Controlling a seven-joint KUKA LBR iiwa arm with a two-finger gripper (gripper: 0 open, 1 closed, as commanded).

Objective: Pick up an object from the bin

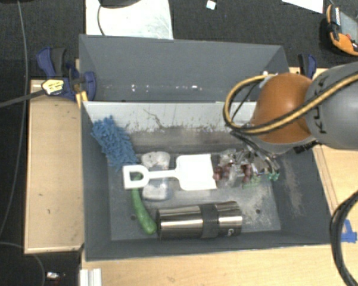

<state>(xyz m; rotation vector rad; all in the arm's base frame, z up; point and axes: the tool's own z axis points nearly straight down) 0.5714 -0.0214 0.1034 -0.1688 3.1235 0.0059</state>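
Gripper (245,173) sits just right of the white shovel (193,173), centre frame; I cannot tell its opening. Risk: contact shoves the shovel aside ungripped.

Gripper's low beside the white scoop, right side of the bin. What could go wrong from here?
1. The gripper sits beside the blade edge of the white scoop; a grab there may catch only the rim and slip.
2. The scoop lies over a clear plastic piece, which may get dragged.
3. The metal cylinder nearby could be nudged and roll.
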